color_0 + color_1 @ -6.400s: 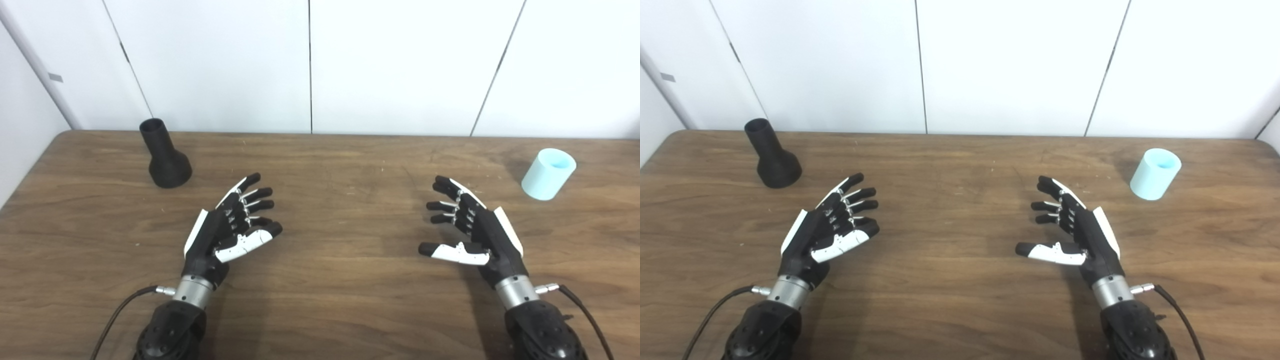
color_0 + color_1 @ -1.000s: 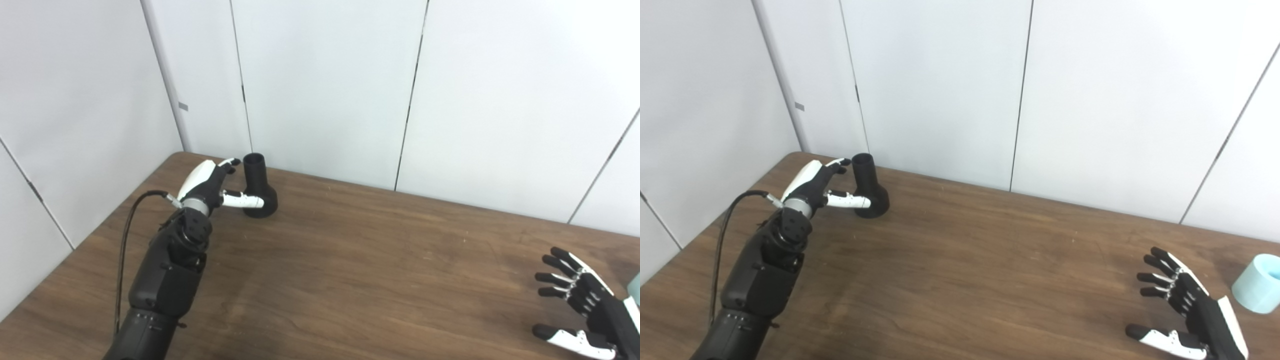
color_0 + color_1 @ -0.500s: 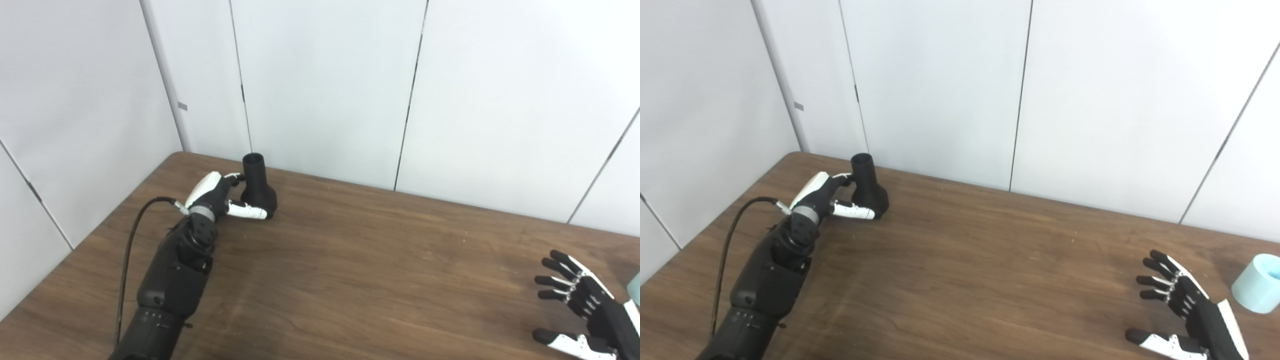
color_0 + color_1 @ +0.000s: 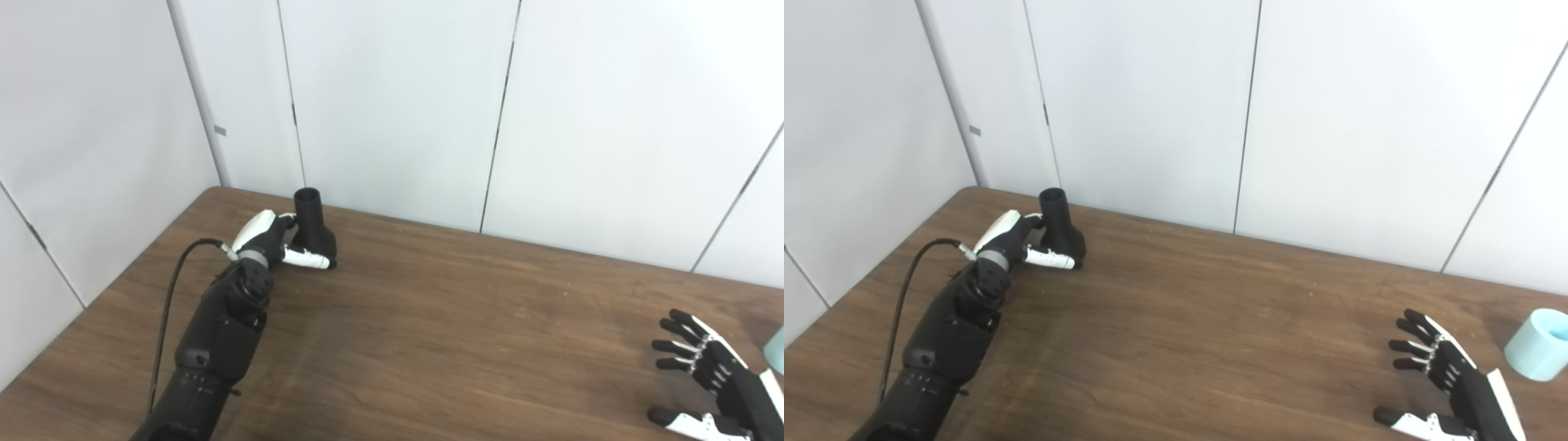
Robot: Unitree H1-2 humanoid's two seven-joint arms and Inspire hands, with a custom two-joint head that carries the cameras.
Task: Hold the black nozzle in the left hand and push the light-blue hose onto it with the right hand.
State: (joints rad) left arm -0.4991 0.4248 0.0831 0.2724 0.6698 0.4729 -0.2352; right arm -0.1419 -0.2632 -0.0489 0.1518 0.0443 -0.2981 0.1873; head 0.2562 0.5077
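2 task pieces sit far apart on the brown surface (image 4: 429, 331). The black nozzle (image 4: 312, 229) stands upright near the far left corner, narrow open neck up and flared base down, and the left robot hand (image 4: 272, 242) is open around it, not yet closed on it: the white thumb (image 4: 304, 260) lies across the front of the base, while the fingers reach behind the body and are mostly hidden. Whether the base touches the surface or is just off it cannot be told. From that robot hand a black forearm with a cable runs back toward the lower left edge. The light-blue hose (image 4: 1537, 352), a short open cylinder, stands just beyond the right robot hand (image 4: 1451, 383), apart from it. That robot hand holds nothing, its fingers spread and thumb out, palm facing left, low at the right edge.
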